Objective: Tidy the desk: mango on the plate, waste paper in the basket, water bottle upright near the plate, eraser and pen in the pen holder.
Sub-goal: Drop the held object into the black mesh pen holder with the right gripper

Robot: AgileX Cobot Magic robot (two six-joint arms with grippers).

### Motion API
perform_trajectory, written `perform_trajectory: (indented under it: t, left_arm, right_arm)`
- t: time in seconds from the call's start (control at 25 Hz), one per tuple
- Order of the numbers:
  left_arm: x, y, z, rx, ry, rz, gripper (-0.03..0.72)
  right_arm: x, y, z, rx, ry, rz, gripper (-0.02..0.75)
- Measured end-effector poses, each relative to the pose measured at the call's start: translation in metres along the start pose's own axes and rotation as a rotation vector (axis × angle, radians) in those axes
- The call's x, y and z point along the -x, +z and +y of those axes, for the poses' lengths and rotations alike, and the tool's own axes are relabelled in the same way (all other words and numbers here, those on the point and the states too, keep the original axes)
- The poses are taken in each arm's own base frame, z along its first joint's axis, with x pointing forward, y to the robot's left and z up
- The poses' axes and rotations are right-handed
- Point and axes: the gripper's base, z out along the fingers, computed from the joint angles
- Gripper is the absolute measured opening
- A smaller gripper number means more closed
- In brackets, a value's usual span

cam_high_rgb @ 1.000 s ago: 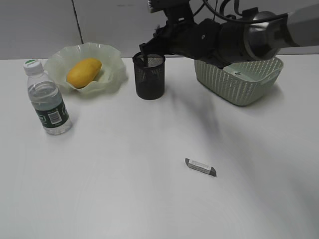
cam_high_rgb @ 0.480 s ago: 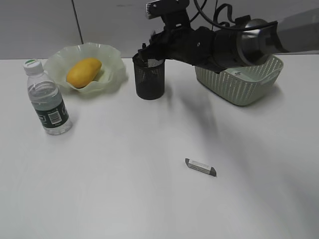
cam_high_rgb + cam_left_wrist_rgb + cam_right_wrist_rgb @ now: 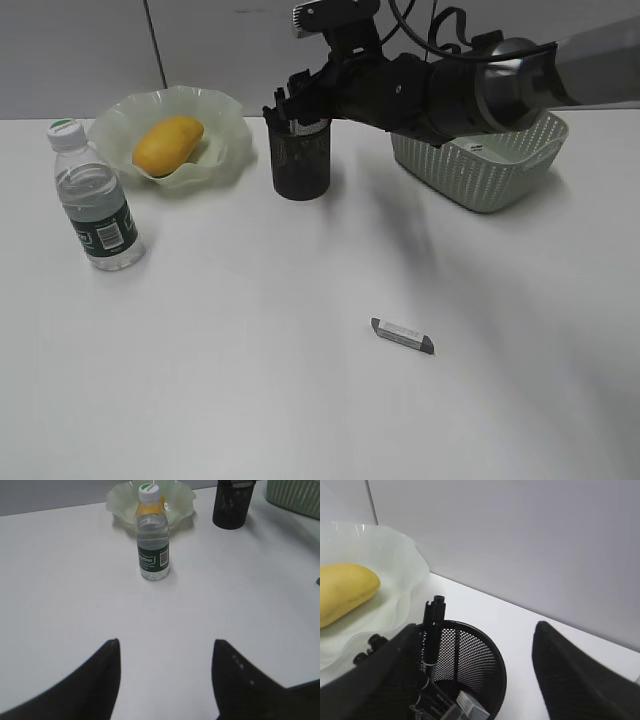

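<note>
Worktop (image 3: 250, 380) tidying is nearly finished. I have just spread my right fingers (image 3: 475, 675) wide over the holder (image 3: 300, 155); a second ago they pinched the pen (image 3: 432, 625), which now leans loose inside the cup. That puts the pen away. By my count: one basket (image 3: 480, 160) at far right, its contents hidden from me; one plate (image 3: 170, 135) holding one mango (image 3: 167, 144); one bottle (image 3: 95, 195) upright beside the plate; one holder; one pen; one eraser (image 3: 402, 335) alone at centre, seemingly the last job. Left fingers (image 3: 165, 680) hang open, empty.
</note>
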Motion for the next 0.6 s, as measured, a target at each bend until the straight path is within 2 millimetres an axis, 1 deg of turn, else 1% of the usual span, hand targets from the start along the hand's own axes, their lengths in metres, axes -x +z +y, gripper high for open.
perform_trajectory:
  t: [0.12,0.2,0.32,0.6]
  left_arm:
    - [0.0,0.0,0.0,0.0,0.0,0.0,0.439]
    - [0.0,0.0,0.0,0.0,0.0,0.0,0.435]
    - [0.0,0.0,0.0,0.0,0.0,-0.001,0.428]
    - [0.0,0.0,0.0,0.001,0.0,-0.001,0.427]
  right_arm:
    - [0.001,-0.001,0.0,0.007,0.001,0.007,0.552]
    - [0.007,-0.005,0.001,0.025,0.004,0.017,0.552]
    - [0.027,-0.019,0.002,0.076,0.011,0.037,0.54]
    - [0.082,-0.071,0.011,0.309,-0.006,0.186,0.477]
